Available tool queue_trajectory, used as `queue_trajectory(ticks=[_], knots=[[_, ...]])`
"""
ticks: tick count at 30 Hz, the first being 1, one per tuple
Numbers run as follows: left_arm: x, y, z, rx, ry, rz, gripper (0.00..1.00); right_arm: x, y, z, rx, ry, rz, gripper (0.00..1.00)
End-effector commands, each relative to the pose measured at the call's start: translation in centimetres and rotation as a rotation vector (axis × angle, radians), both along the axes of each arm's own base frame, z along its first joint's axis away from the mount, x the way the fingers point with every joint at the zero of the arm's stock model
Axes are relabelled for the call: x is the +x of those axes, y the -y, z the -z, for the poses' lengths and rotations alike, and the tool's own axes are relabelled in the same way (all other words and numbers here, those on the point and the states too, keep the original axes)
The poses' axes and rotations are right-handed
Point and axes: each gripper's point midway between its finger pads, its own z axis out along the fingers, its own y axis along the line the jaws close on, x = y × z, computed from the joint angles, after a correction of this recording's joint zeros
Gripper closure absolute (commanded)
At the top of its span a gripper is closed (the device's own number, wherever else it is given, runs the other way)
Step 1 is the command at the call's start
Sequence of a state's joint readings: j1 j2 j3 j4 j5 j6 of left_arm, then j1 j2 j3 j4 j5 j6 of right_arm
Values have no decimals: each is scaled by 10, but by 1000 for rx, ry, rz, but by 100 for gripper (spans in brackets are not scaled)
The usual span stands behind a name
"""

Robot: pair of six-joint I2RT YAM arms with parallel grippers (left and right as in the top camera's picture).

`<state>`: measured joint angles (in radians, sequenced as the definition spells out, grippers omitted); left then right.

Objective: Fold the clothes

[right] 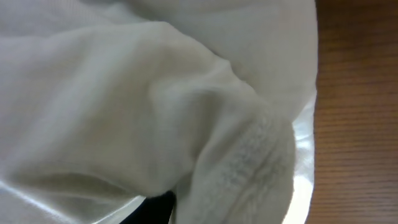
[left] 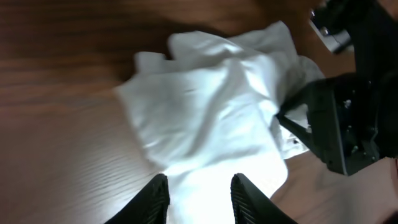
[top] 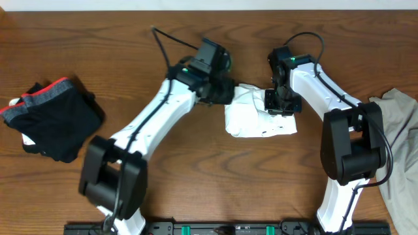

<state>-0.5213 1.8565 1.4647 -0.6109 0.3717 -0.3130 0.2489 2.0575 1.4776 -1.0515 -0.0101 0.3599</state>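
White cloth fills the right wrist view: the white T-shirt [right: 155,93] lies bunched against the lens, with a thick ribbed hem running down towards the lower right. From above, the T-shirt is a crumpled, roughly folded bundle in the middle of the table [top: 196,170], between the two arms. The right gripper [top: 277,99] sits on the T-shirt's upper right part, touching it. Its fingers are slightly open and buried in cloth, so I cannot tell whether they hold any of it. The left gripper [left: 198,186] hovers at the T-shirt's left edge, its two dark fingers parted with nothing pinched between them. Well to the left of the T-shirt lies a dark garment [top: 55,121] with a red band. Well to the right of the T-shirt, a grey-beige garment [top: 398,130] lies at the table's edge.
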Motion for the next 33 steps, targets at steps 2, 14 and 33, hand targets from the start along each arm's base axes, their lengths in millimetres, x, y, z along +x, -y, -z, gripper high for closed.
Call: queue_trajectory(ticks=[2,14,33], knots=[[-4,19,0,-44,-1,57,64,1,7,4,-34,-1,25,80],[-9,40,20,-70,-33,106,64,3,6,5,-29,6,32,81],[-66,-13,137,262,-392,103,66,17,34,5,-27,39,73,79]])
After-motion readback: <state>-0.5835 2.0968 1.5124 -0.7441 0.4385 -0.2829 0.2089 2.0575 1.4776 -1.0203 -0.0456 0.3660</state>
